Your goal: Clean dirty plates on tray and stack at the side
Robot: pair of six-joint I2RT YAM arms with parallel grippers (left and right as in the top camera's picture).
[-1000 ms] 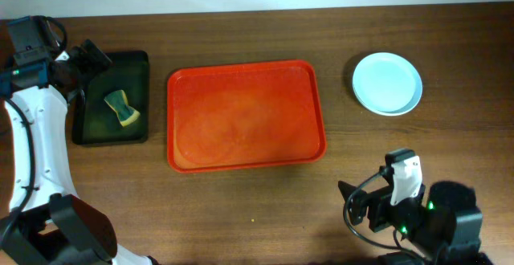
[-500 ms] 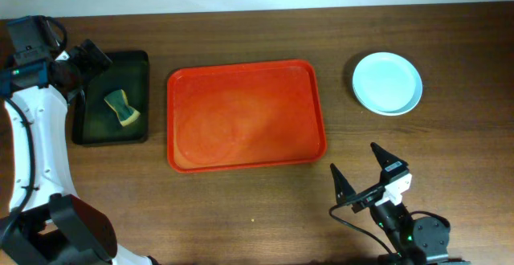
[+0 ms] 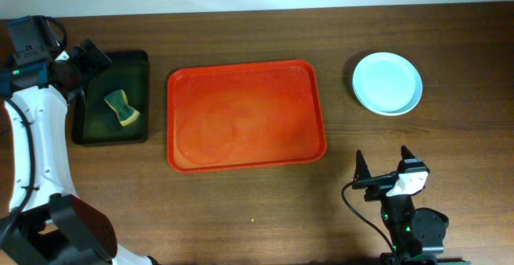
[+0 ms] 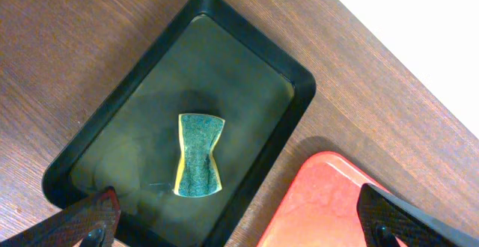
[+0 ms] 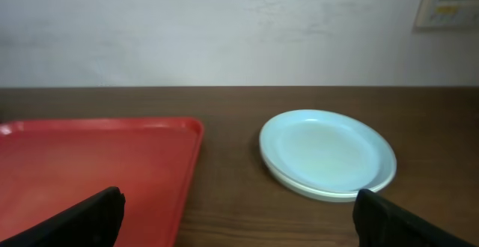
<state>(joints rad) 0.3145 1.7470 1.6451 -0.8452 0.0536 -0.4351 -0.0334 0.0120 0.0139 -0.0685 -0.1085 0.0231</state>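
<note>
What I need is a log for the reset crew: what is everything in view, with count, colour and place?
plates: one stack, pale blue on top, a paler rim showing under it, full count hidden; on the table right of the red tray.
red tray: one, red, nothing on it; middle of the table.
dark tray: one, green-black; left of the red tray.
sponge: one, green and yellow; lying in the dark tray.
table: one, brown wood.
left gripper: one, black, open; above the dark tray.
right gripper: one, black, open; near edge, below the plates.
</note>
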